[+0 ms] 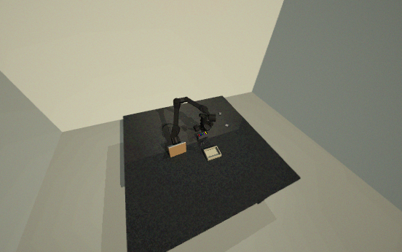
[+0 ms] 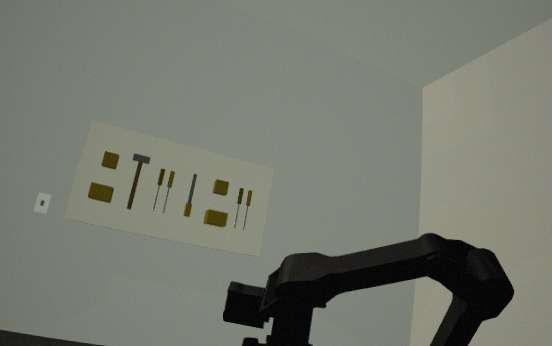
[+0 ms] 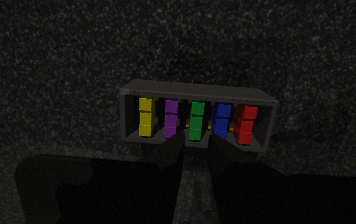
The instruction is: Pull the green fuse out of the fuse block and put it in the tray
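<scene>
1. Top view, left: tan flat box [image 1: 177,149] on the dark speckled mat [image 1: 204,189], right at the foot of the black six-joint arm [image 1: 182,103].
2. Arm rises from its base, bends over and reaches right and down to the grey open-top fuse block [image 1: 202,135].
3. Right and nearer: cream rectangular tray [image 1: 213,153], close to the block but apart from it. Contents too small to tell.
4. Two small pale squares [image 1: 219,113] lie on the mat further right, behind the block.
5. Wrist view, fuses left to right in the grey block [image 3: 200,90]: yellow fuse [image 3: 146,117], purple fuse [image 3: 171,118], green fuse [image 3: 197,120], blue fuse [image 3: 221,120], red fuse [image 3: 245,124]. All five seated upright in the block.
6. Black parallel-jaw gripper [image 3: 195,150] sits just on the near side of the block, lined up with the green fuse. Fingers narrowed to a small gap, nothing pinched; tips look just short of the green fuse, contact with the block edge not resolvable.
7. Exterior view: pale wall board [image 2: 170,190] with hammer, screwdrivers and yellow blocks at left, small white wall plate [image 2: 42,203] beside it; arm's upper link [image 2: 380,275] crosses the lower right.
</scene>
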`<state>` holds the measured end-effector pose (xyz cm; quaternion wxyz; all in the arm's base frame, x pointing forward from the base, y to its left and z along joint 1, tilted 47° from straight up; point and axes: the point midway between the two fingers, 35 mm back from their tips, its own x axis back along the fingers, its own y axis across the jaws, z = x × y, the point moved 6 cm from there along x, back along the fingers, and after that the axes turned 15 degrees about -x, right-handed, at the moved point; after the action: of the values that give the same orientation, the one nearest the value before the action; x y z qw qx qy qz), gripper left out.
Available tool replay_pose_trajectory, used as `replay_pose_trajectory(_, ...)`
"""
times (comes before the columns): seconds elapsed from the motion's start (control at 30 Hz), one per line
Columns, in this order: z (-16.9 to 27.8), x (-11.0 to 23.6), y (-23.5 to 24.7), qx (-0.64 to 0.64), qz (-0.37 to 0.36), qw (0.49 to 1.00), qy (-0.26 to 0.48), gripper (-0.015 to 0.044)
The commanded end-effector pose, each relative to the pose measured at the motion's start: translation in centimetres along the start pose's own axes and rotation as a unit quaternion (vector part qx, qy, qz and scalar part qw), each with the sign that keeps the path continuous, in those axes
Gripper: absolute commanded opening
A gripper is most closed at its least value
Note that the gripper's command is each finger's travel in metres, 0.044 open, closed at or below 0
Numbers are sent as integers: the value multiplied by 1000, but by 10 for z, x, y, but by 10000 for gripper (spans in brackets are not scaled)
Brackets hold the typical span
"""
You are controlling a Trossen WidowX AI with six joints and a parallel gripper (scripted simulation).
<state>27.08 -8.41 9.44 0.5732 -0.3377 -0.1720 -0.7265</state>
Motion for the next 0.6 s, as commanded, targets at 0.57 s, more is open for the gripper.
replay_pose_trajectory(0.57, 0, -22, -1, -2, 2, 1000, 3, 69)
